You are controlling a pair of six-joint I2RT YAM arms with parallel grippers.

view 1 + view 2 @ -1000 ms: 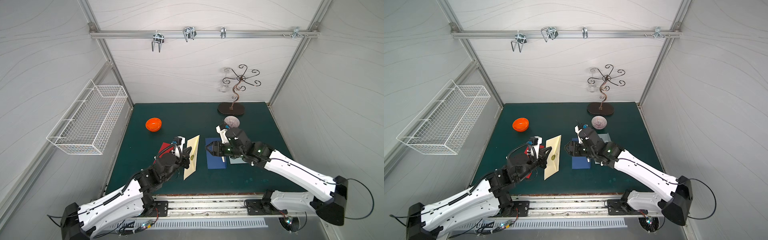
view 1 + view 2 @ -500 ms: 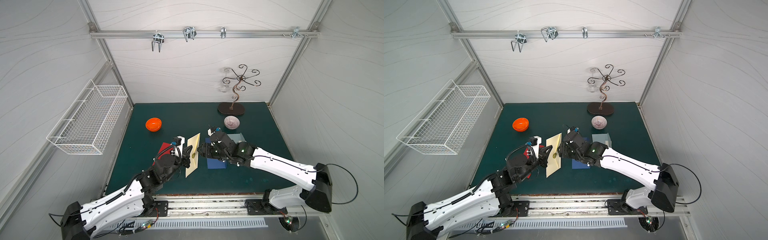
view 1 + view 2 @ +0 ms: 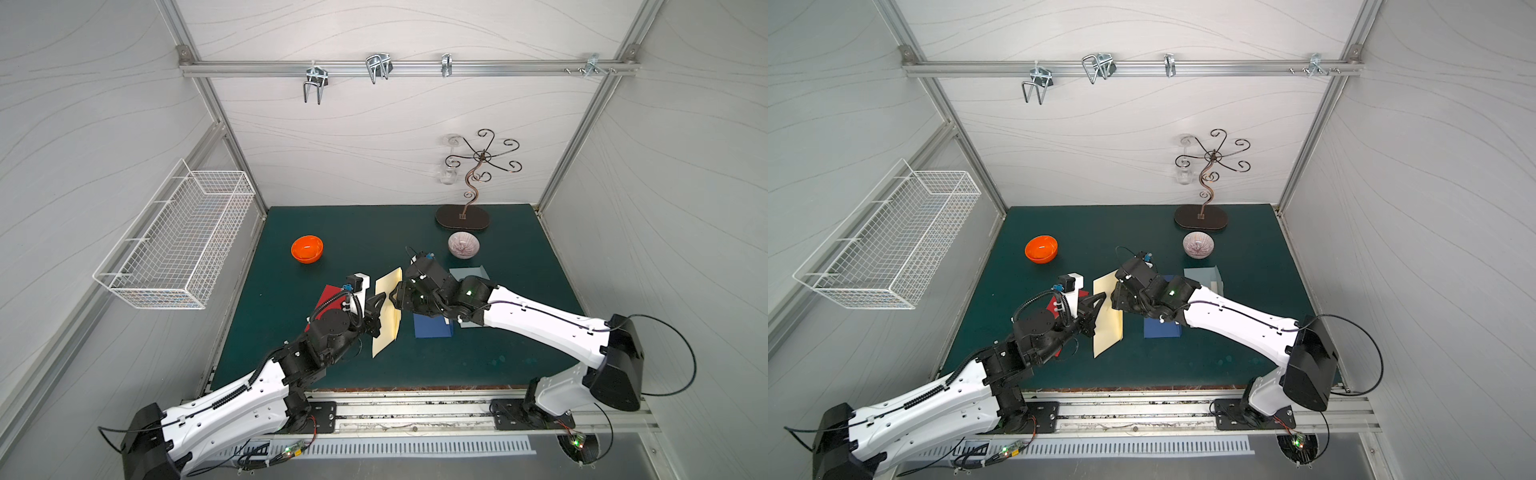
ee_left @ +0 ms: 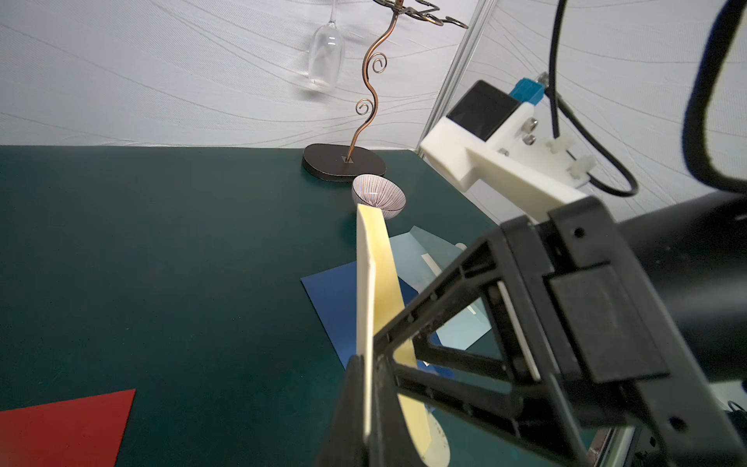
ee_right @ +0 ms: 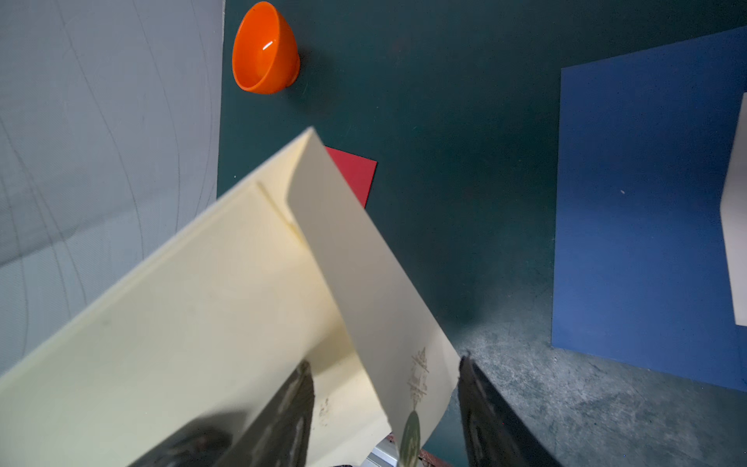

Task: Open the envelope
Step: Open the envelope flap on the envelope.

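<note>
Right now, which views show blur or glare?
Right wrist view: the right claw is smeared out of focus, and the orange bowl carries a white glare streak. Left wrist view: the near cable is blurred. Both top views look sharp.

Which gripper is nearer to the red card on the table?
Left. The left gripper, shut on the envelope, is just beside the red card; the right gripper is across the envelope from it.
</note>
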